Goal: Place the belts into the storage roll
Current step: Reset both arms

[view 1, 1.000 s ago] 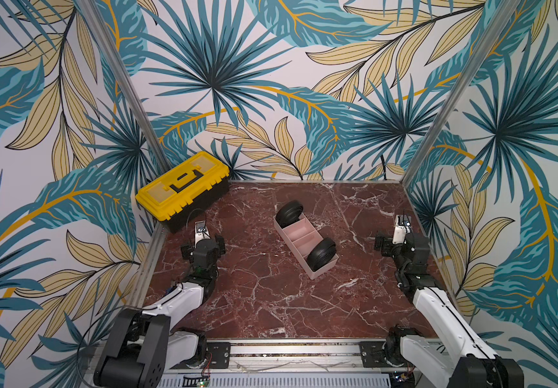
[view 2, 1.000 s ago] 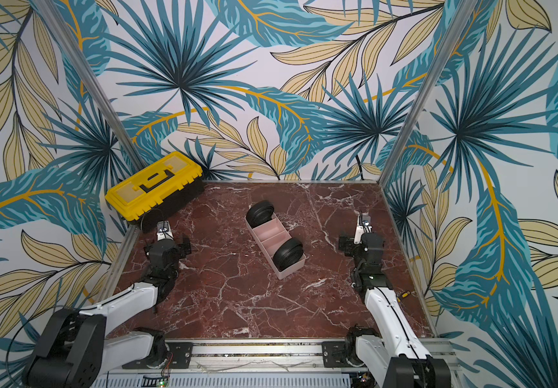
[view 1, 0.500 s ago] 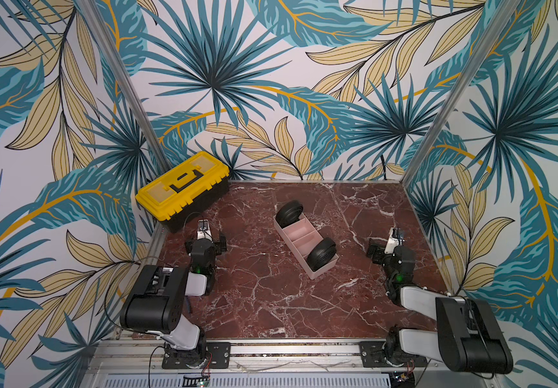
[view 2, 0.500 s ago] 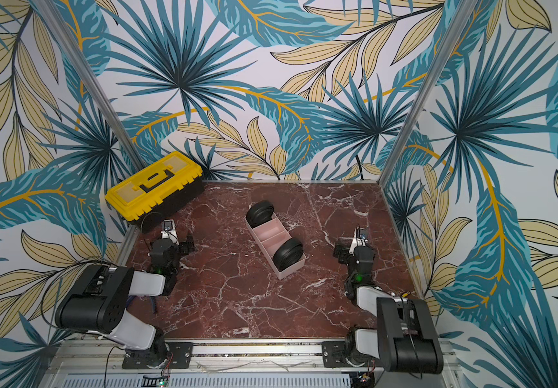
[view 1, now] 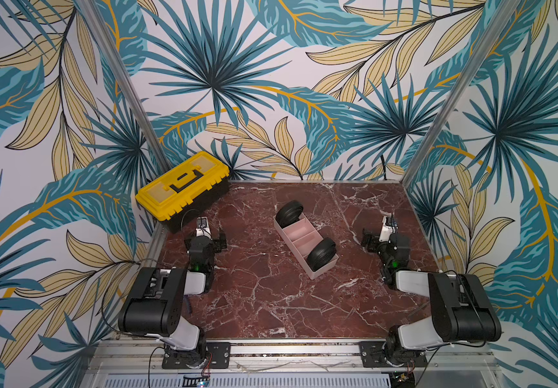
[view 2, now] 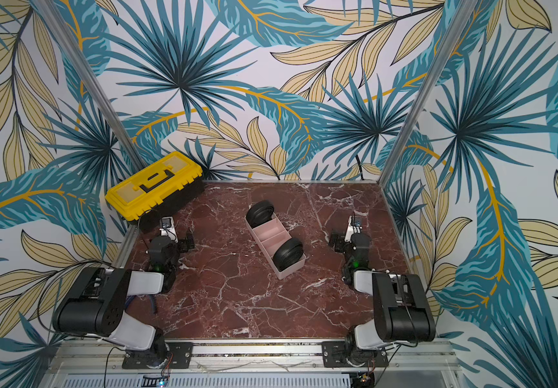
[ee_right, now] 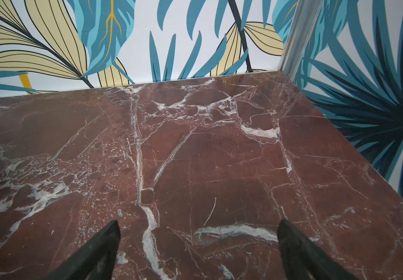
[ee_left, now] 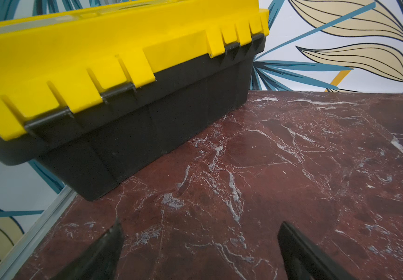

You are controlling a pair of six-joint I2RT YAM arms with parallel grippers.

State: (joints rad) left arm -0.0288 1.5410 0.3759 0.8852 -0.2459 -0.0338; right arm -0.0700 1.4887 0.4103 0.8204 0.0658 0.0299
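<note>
The storage roll (view 1: 319, 273) lies mid-table (view 1: 270, 302), its long axis running diagonally from far-left to near-right. The far belt (view 1: 289, 213) and near belt (view 1: 321, 254) stand coiled in its end compartments, though the far belt may be perched on the rim. Neither the roll nor the belts have moved, while both arms have folded back. The left gripper (ee_left: 201, 226) and right gripper (ee_right: 199, 224) gape apart and empty over open marble. The toolbox (view 1: 183, 189) hugs the far-left corner.

Found a toolbox (view 1: 183, 188) at ten o'clock on the table (view 1: 270, 302), tucked into the corner. Noted its yellow lid shut over a black body, with the black handle folded flat on top. Saw, in the left wrist view, its black base resting on dark red marble veined with white. Counted leaf-patterned walls (view 1: 237, 84) at nine, twelve and three o'clock, joined by two metal posts (view 1: 116, 77). Spotted a metal rail (view 1: 287, 346) along six o'clock.
</note>
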